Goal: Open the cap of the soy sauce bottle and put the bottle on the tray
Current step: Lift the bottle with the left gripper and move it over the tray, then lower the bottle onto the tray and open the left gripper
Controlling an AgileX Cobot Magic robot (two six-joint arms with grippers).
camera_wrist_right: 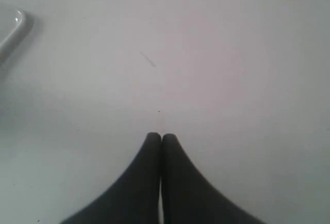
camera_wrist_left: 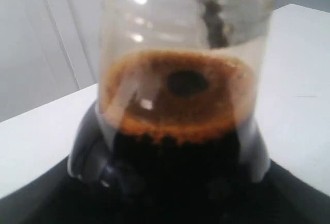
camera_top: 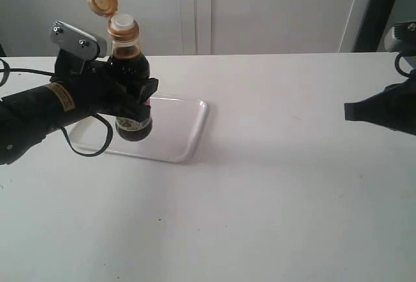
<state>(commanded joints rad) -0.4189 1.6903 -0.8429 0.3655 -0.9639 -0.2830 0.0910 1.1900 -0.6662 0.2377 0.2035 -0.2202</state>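
My left gripper [camera_top: 133,97] is shut on the soy sauce bottle [camera_top: 130,67] and holds it upright in the air above the left part of the white tray [camera_top: 179,126]. The orange-brown cap [camera_top: 103,0] is flipped open and stands up behind the white spout [camera_top: 123,20]. Up close in the left wrist view, the bottle [camera_wrist_left: 180,105] fills the picture with dark liquid and brown foam. At the right edge, my right gripper [camera_top: 348,111] hovers over the table with its fingers [camera_wrist_right: 153,146] pressed together on nothing; the gripper [camera_wrist_right: 161,139] points toward the tray's corner [camera_wrist_right: 13,28].
The white table [camera_top: 273,184] spreads between the two arms. A black cable [camera_top: 91,142] loops under the left arm near the tray's front left edge. A wall with a pale panel stands behind the table.
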